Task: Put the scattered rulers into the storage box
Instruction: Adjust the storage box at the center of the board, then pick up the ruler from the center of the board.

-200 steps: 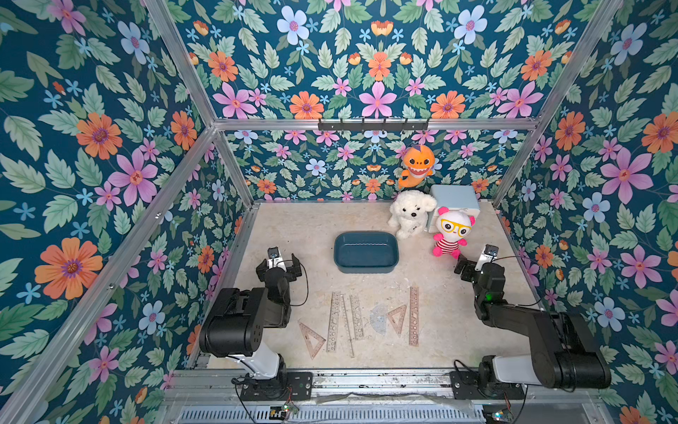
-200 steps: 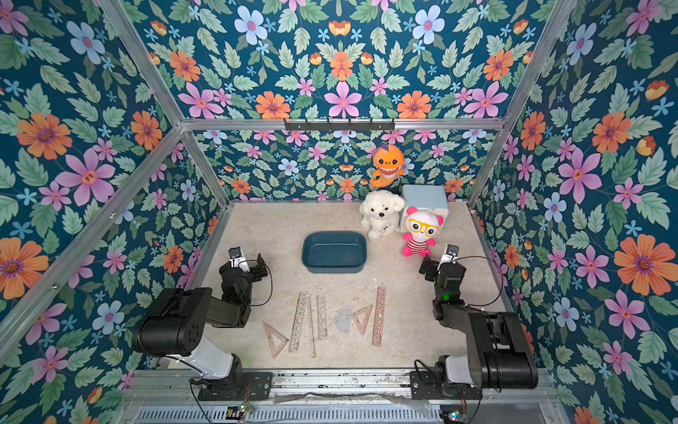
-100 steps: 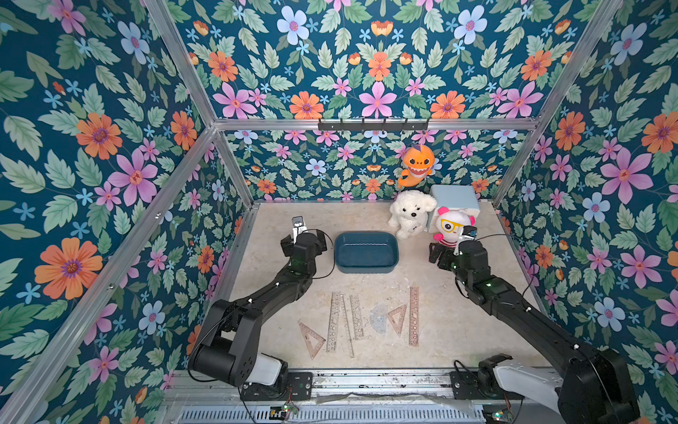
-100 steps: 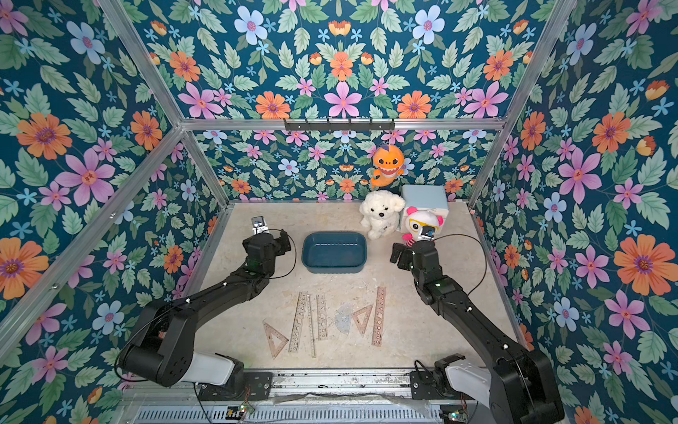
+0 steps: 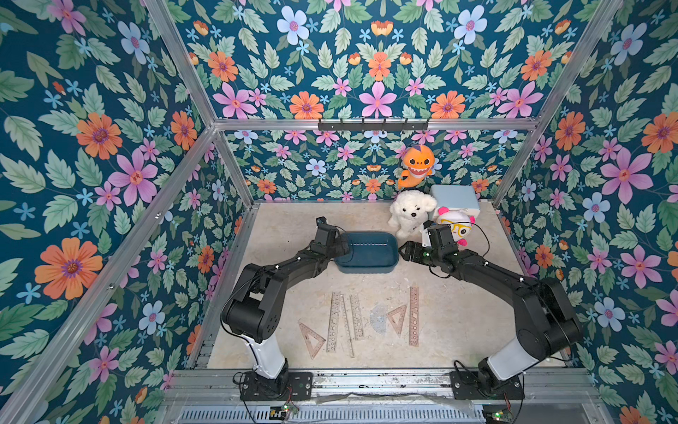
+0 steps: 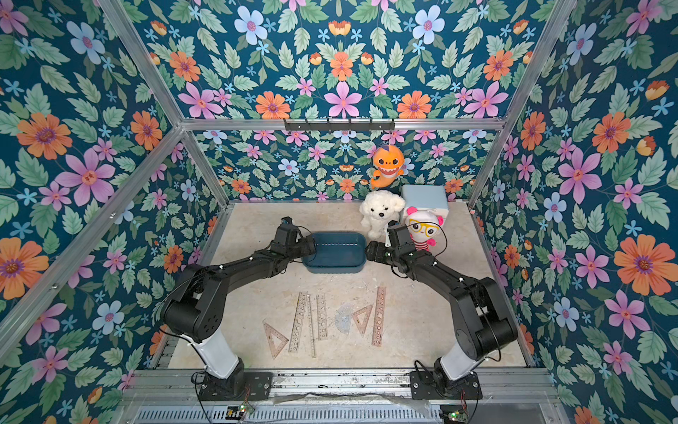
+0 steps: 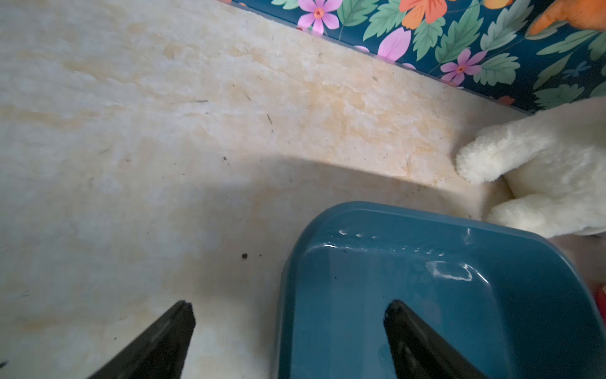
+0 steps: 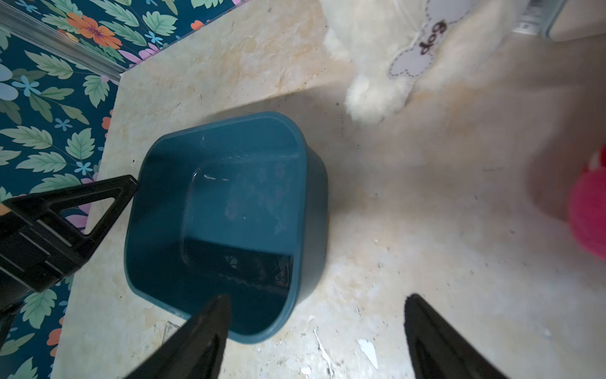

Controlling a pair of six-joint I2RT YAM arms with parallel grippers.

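So the storage box [image 5: 370, 253] sits right between the two grippers. Its long axis runs straight from one to the other, with a short end facing each. It's a shallow dark teal tub with rounded corners, glossy inside, and there are a few pale scuffs on the bottom [image 8: 229, 197]. The left gripper [image 7: 292, 306] is spread wide and straddles its end of the box, one finger over the inside and the other out over the bare table [image 7: 131, 164]. Honestly can't tell if either finger is touching the wall. The right gripper [image 8: 318, 299] is hanging open too. One of its fingertips is over the box rim at its end and the other is outside over the table. The rulers [image 5: 356, 315] are well back from both grippers, toward the arm bases and between the two arms, lying flat in a loose row. Their long sides mostly point from the bases toward the box, so roughly crosswise to the box's long axis, and a couple lean a bit. They're thin translucent pinkish-brown plastic with stencil cutouts: four long straight ones and two set squares [image 5: 312, 339]. A clearer half-round protractor [image 5: 378, 323] sits just beside one of the triangles. A white plush dog [image 5: 411, 213] sits just past the right gripper, near the box's far corner.
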